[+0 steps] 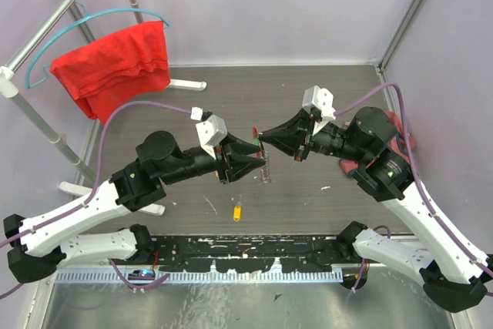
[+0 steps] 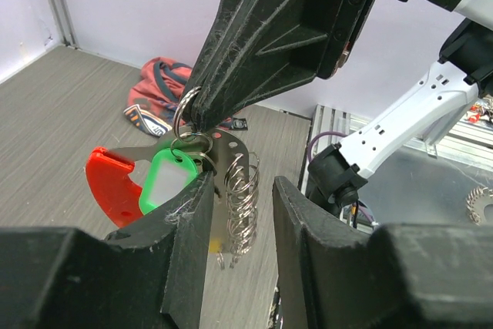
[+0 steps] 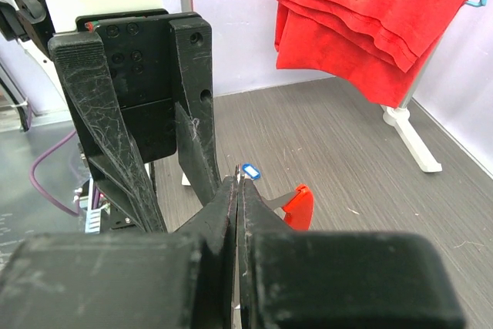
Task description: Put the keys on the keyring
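Aloft, keyring [image 2: 115,190] beside green-tagged key [image 2: 166,182]

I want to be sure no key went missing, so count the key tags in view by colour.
green tag: 1
red tag: 1
yellow tag: 2
blue tag: 1
Total: 5

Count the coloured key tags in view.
5. Green and red tags beside the keyring; two yellow tags, one alone on the table; blue tag just past the right gripper tips. Others may be hidden.
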